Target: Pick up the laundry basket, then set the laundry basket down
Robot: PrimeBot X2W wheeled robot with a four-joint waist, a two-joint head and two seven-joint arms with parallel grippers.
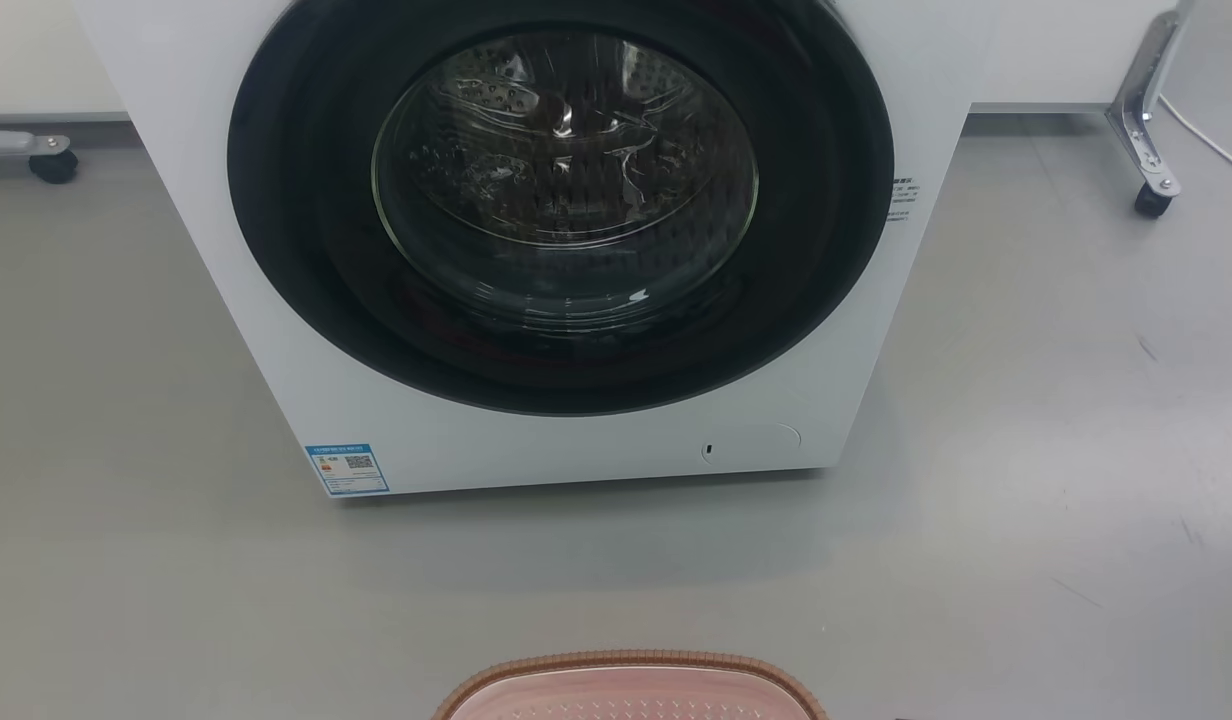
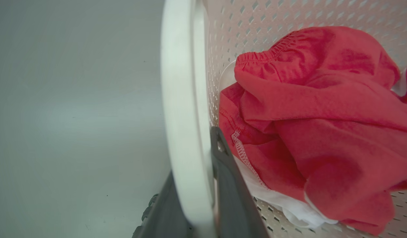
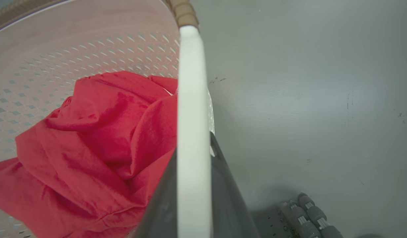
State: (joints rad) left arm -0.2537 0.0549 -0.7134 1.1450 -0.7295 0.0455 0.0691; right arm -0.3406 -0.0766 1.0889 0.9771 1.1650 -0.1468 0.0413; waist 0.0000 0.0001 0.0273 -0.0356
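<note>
Pink plastic with a brown rim, the small laundry basket (image 1: pixel 631 661) is just before the white washing machine (image 1: pixel 596 450), and the left end effector (image 2: pixel 197 155) and right end effector (image 3: pixel 193 145) each pinch a thin white handle (image 2: pixel 180 82), so one slip could tip out the red cloth (image 2: pixel 322 115).

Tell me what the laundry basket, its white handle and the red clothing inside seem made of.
Laundry basket: matte pale pink plastic, probably moulded, given its even punched holes; the brown rim likely only looks woven. White handle: smooth, faintly glossy plastic, by its sheen. Red clothing: soft fabric, perhaps cotton knit, showing folds, stitched hems and a gathered elastic edge.
</note>
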